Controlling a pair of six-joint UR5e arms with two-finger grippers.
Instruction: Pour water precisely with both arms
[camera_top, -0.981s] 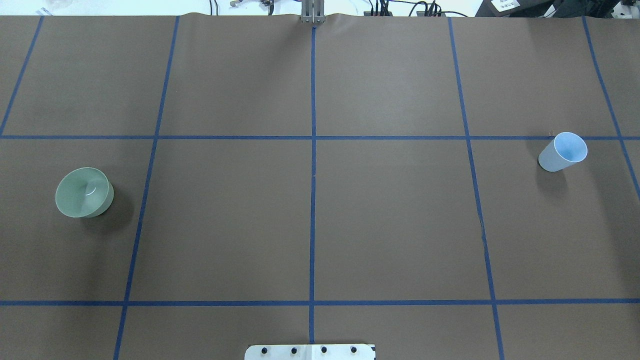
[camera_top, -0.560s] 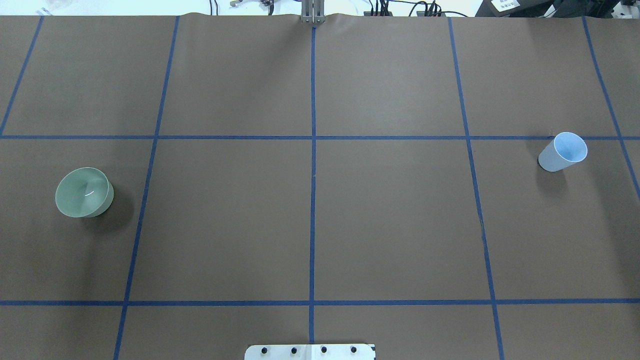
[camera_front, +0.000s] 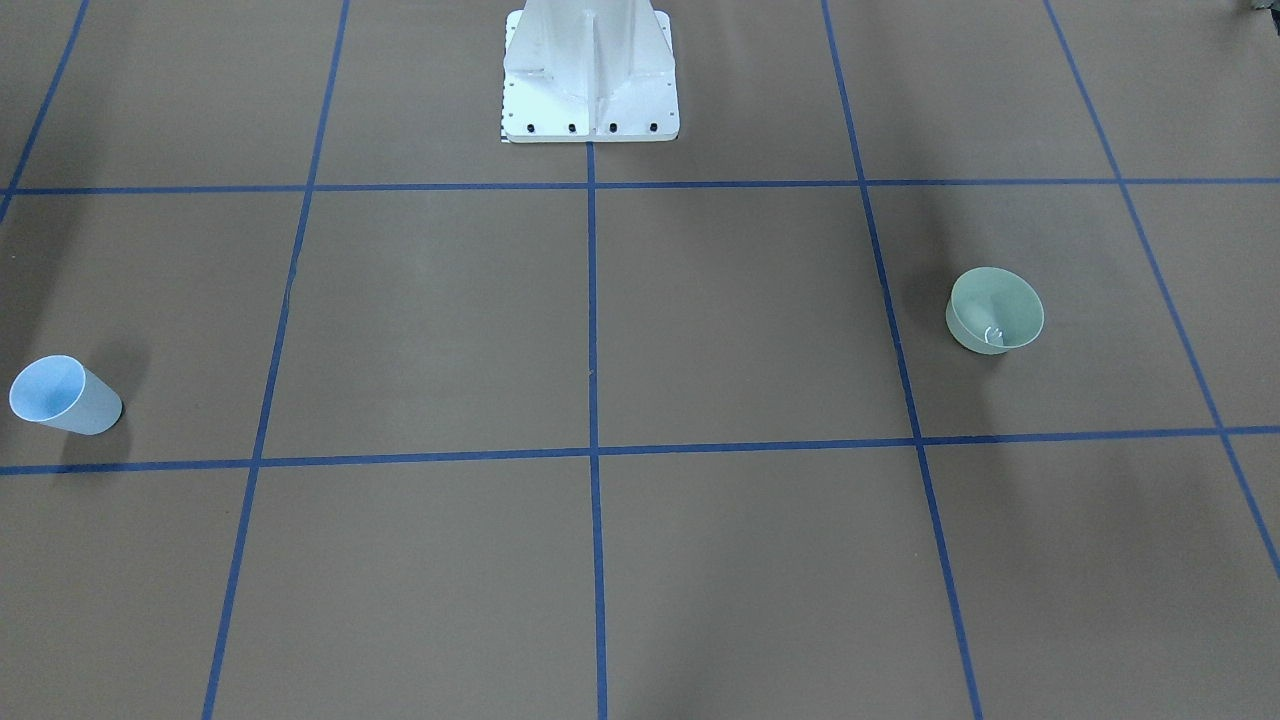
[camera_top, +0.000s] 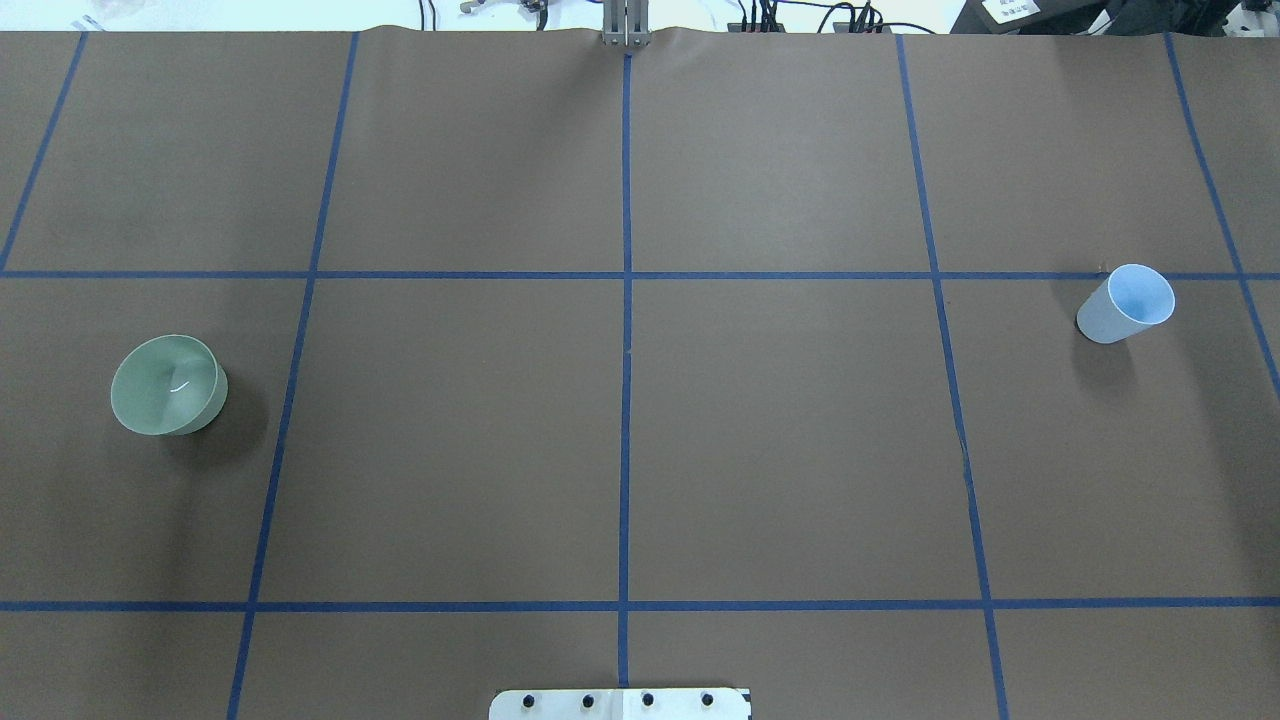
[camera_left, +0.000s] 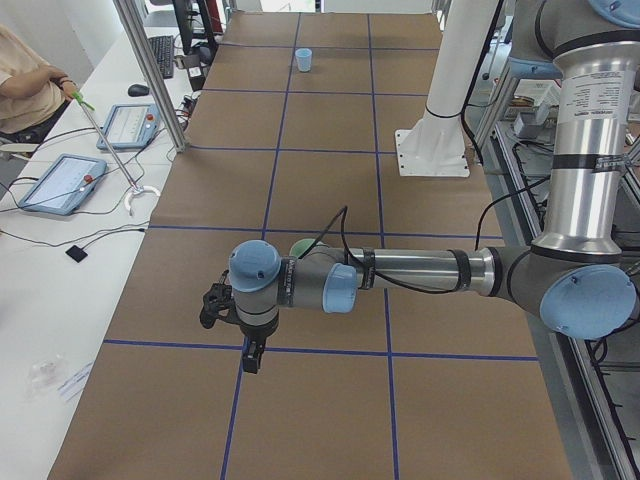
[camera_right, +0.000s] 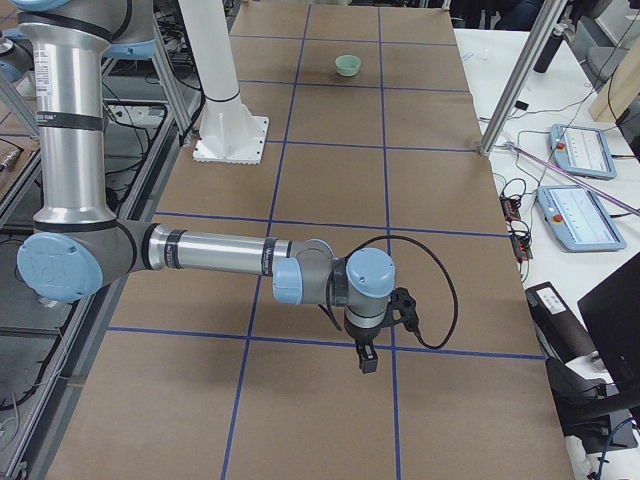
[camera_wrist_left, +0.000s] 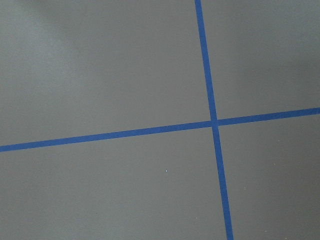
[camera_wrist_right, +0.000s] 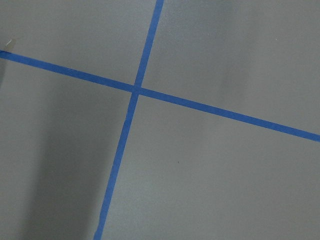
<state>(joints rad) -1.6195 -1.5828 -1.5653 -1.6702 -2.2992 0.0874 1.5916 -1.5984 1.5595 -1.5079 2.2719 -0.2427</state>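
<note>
A pale green bowl (camera_top: 168, 385) stands on the brown table at my left; it also shows in the front view (camera_front: 995, 310) and far off in the right side view (camera_right: 348, 65). A light-blue cup (camera_top: 1125, 304) stands upright at my right, also seen in the front view (camera_front: 65, 395) and the left side view (camera_left: 303, 60). My left gripper (camera_left: 251, 358) hangs over the table's left end, pointing down, nearer than the bowl. My right gripper (camera_right: 368, 361) hangs over the right end. I cannot tell whether either is open or shut. Both wrist views show only table and tape.
The white bolted pedestal (camera_front: 590, 75) stands at mid-table on my side. Blue tape lines (camera_top: 625, 400) divide the table into squares. In the left side view a seated operator (camera_left: 25, 80), tablets (camera_left: 60, 183) and a metal post (camera_left: 150, 75) line the far side.
The small bright glint inside the green bowl has shifted slightly. The bowl and the cup have not moved.
</note>
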